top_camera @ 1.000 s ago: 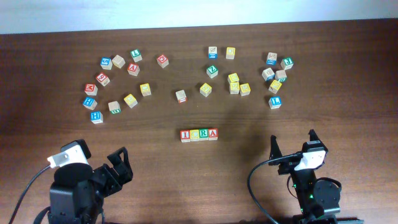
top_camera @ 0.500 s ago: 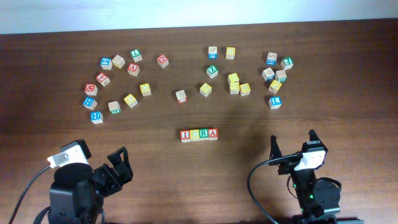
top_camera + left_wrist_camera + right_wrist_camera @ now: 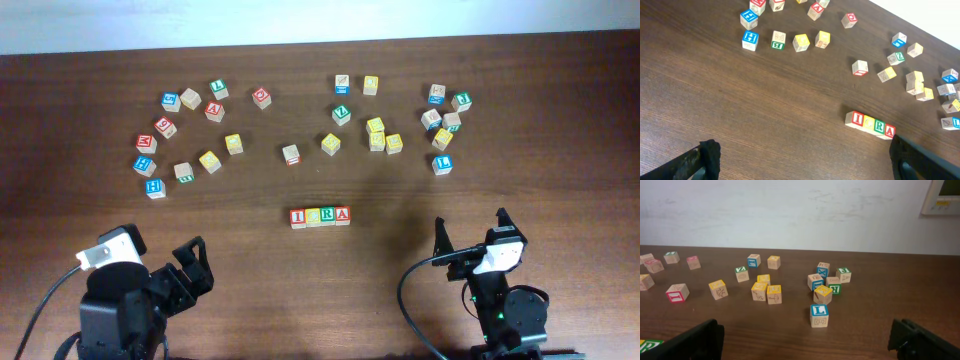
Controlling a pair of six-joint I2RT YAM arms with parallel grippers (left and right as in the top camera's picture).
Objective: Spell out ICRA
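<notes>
You have the row of four blocks (image 3: 320, 216) reading ICRA, touching side by side at the near middle of the surface (image 3: 330, 300), and the left tool (image 3: 805, 162) and right tool (image 3: 470, 222) both stand spread apart and empty, so the spelling looks done.

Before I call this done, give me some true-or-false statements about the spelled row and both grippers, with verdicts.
1. The row of four small wooden alphabet cubes runs red I, yellow, green R, red A. True.
2. The left gripper holds a cube. False: it is open and empty, short of the row.
3. The right gripper is open. True.
4. The wooden cube with a blue L ends the row. False: it lies well apart from it, farther from the arms.
</notes>
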